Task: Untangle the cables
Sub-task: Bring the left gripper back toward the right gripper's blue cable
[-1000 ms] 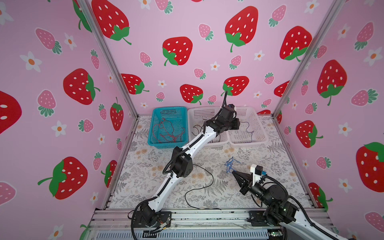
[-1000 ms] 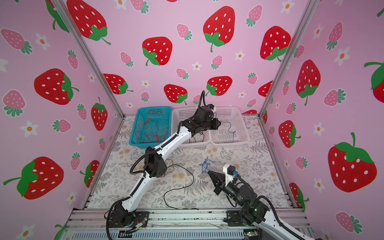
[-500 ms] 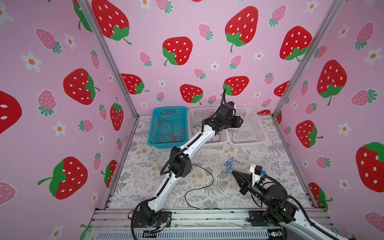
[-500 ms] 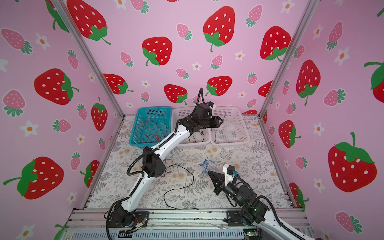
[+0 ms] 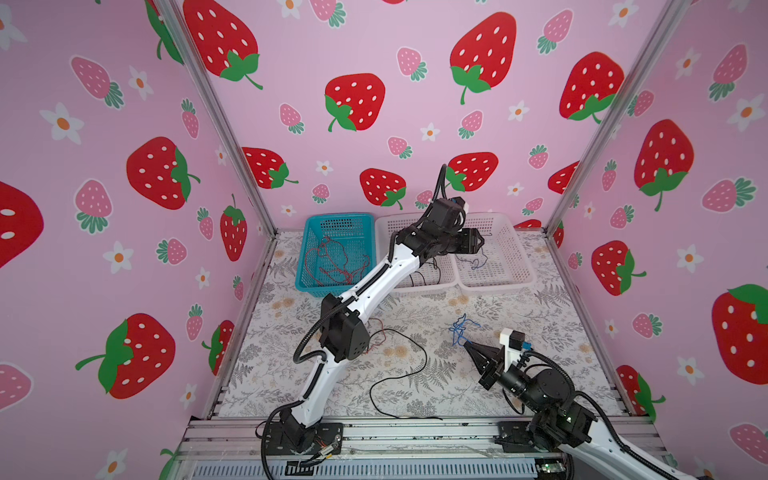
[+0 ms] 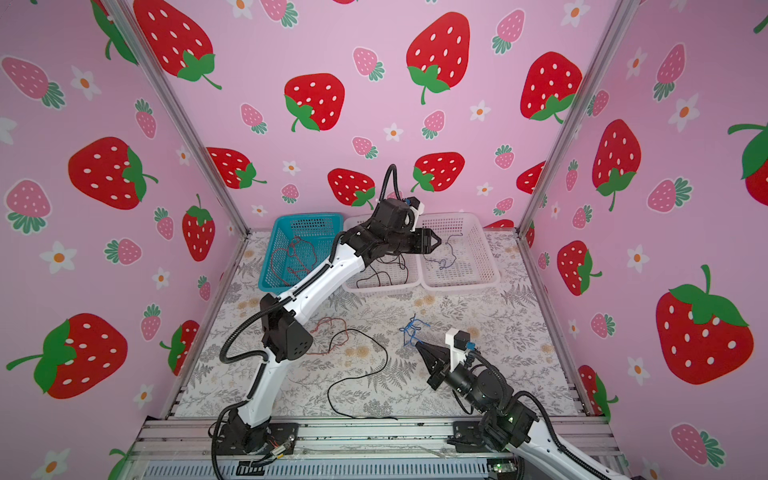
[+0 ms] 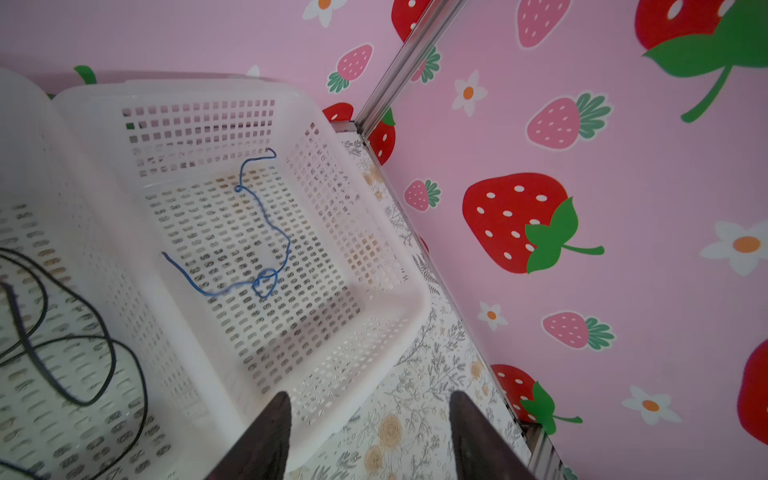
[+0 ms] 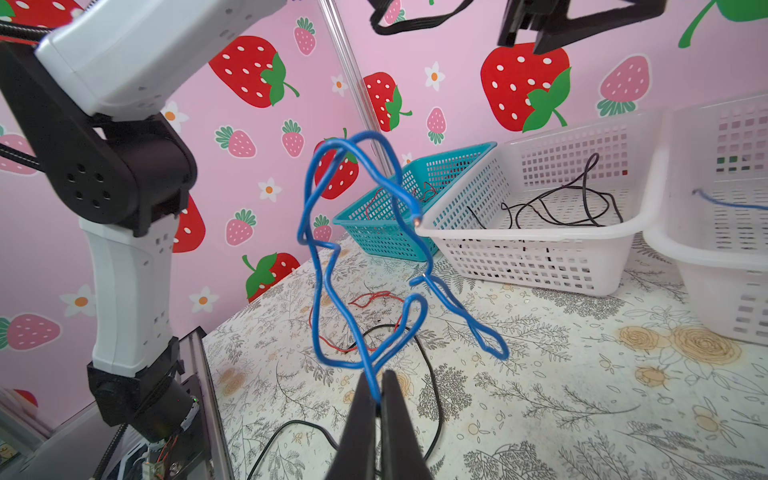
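Reaching from its base at the front, the left arm stretches diagonally across the floral surface [image 5: 540, 332] to the baskets at the back, elbow raised. The left gripper [image 5: 478, 243] [image 6: 434, 241] [image 7: 370, 436] hangs above the meeting rims of the two white baskets. Its fingers [image 7: 274, 436] are spread wide with nothing between them. The right arm stays low near the front, forearm angled inward, and the right gripper [image 5: 467, 343] [image 6: 417, 343] [image 8: 376, 382] points toward the middle of the surface.

In both top views the left arm covers part of the middle white basket [image 8: 519, 235]. In the left wrist view only the finger ends show, cut by the frame edge. In a top view the elbow hides part of the loose red cable [image 8: 376, 295].

The right fingers are pressed together on the blue cable [image 5: 459, 330] [image 6: 410, 330] [image 8: 371, 370]. They pinch it at its lowest bend, so its kinked loops stand up beyond the tips, clear of the surface. A second blue cable [image 7: 239, 188] lies on the floor of the right white basket [image 7: 353, 345], below and ahead of the spread left fingers and not touching them. A loose black cable [image 5: 426, 361] [image 6: 386, 357] curls on the surface between the two arms, beside the red one.
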Motion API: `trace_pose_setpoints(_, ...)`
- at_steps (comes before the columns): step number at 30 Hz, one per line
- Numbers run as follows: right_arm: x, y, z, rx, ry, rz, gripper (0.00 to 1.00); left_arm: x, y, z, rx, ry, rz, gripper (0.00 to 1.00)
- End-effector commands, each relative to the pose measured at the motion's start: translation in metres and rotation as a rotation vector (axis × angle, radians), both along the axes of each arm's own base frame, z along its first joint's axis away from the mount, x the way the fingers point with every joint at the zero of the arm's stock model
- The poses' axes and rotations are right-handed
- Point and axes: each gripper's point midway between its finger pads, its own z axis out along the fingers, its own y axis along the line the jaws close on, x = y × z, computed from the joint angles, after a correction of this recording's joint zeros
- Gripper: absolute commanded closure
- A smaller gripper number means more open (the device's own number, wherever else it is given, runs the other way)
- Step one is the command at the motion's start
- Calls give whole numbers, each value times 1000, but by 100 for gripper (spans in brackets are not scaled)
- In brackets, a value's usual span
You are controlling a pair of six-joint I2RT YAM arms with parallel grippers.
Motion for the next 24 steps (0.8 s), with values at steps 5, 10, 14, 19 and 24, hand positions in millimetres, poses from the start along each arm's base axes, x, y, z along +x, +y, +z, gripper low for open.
trace_pose_setpoints(5,4,-3,-1,11,7,-24,100,-68,67,18,17,-20,6,34)
trace_pose_setpoints(10,4,3,-3,28,49,-2,100,-118,109,18,-57,-16,36,33)
trace_pose_setpoints(14,5,9,-2,6,81,12,100,-160,130,-5,-56,19,27,33)
trace_pose_setpoints(19,8,12,2,-19,109,4,100,-199,154,-34,-114,44,65,33)
trace_pose_setpoints(24,10,14,3,-28,126,1,100,-223,165,-57,-134,49,88,33)
